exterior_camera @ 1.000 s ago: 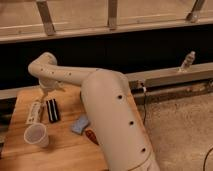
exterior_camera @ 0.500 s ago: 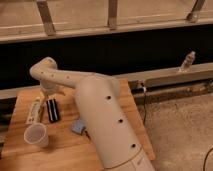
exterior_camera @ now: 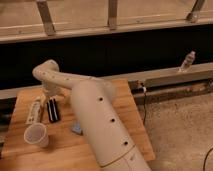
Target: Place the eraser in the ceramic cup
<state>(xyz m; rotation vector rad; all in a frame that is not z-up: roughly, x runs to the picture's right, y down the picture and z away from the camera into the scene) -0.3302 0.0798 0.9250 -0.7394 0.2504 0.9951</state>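
The arm (exterior_camera: 102, 127) rises from the near right edge, runs back and left over the wooden table (exterior_camera: 57, 156), and bends at its elbow; the wrist drops so that the gripper (exterior_camera: 51, 94) hangs just above the far end of the eraser, jaws apart, holding nothing. Counted near to far: one ceramic cup (exterior_camera: 36, 135) at the near left, empty of the eraser; one blue-grey pad (exterior_camera: 77, 129) against the arm; one eraser (exterior_camera: 53, 111) lying flat beyond the cup, apart from it; one white tube (exterior_camera: 35, 111) just beside it; one bottle (exterior_camera: 187, 61) on the far ledge.
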